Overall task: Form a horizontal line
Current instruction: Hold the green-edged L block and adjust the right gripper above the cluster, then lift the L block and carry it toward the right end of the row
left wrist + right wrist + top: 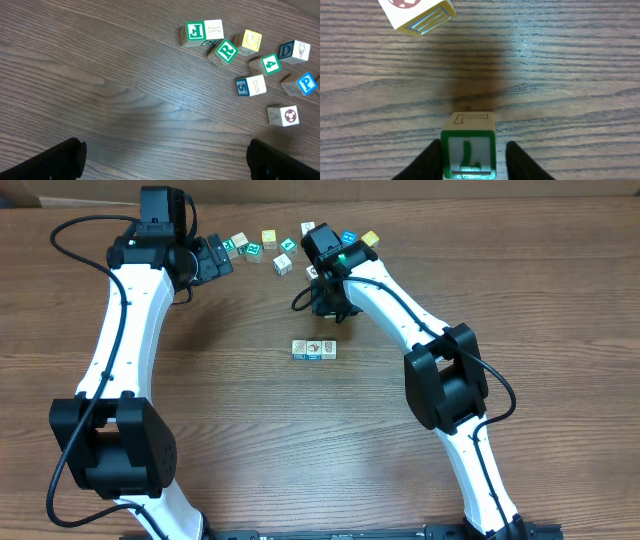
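We count three cubes in the horizontal line (314, 350), touching side by side on the counter (230, 410). Their white tops carry pictures too small for us to read, and teal shows along their sides. The row lies on the base side of the right end effector (326, 302), near it but apart, almost straight behind it. Only the overhead view shows the row; neither wrist view takes it in.

The L cube (468, 150) appears only in the right wrist view. It is green-framed with a green L on a pale face, and it stands between that end effector's fingers (427, 162), its lower edge cut off by the frame. From overhead it is hidden under the end effector's dark body. One finger seems to lie against the cube and a pale sliver shows beside the other, so we cannot tell whether the end effector is clenched on the cube or merely around it. Nor can we tell whether the cube rests on the counter.

Ahead of this end effector, to the left in its view, sits a cropped cube (417, 15) with a red-brown picture and yellowish sides.

The left end effector (167, 160) is released, its fingertips far apart in the bottom corners with wood grain between them. Ahead of it, to the right in its view, lie the loose cubes (250, 65). There we can read J, R, G, D, P, 4 and 5; overhead they are much smaller.
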Robot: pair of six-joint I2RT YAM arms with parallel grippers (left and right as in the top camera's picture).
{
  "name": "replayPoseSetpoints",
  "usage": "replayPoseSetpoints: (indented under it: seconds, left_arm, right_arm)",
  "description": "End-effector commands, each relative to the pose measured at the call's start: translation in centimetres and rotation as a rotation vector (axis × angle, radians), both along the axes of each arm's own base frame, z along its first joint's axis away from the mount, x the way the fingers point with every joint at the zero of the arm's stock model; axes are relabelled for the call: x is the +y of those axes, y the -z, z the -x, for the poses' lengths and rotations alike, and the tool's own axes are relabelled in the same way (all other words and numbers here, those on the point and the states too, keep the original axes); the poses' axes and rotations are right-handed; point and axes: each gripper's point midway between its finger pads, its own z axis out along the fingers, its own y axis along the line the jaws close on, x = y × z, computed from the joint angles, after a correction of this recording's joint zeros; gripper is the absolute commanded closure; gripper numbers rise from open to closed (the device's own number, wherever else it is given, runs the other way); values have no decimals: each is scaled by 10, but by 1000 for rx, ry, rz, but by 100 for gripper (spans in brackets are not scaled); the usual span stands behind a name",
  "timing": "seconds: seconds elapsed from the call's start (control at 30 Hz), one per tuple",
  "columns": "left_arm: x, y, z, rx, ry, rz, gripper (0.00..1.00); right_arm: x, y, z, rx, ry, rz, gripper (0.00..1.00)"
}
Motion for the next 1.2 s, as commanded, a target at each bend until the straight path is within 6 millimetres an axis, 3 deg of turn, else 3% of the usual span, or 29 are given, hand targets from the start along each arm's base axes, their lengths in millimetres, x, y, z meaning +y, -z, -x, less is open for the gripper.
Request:
replayPoseSetpoints:
  seconds: [0.0,0.17,1.17]
  left_arm:
    - [-3,-6,-2,-15,14,-1,0]
    - [-3,-6,-2,-16,14,-1,0]
    - [-3,-6,-2,-16,15,-1,0]
  right_arm:
    - [1,-24,-3,-40,1,-24,66]
    - [1,-24,-3,-39,1,-24,71]
    - [2,-25,-7,-56,3,-34,75]
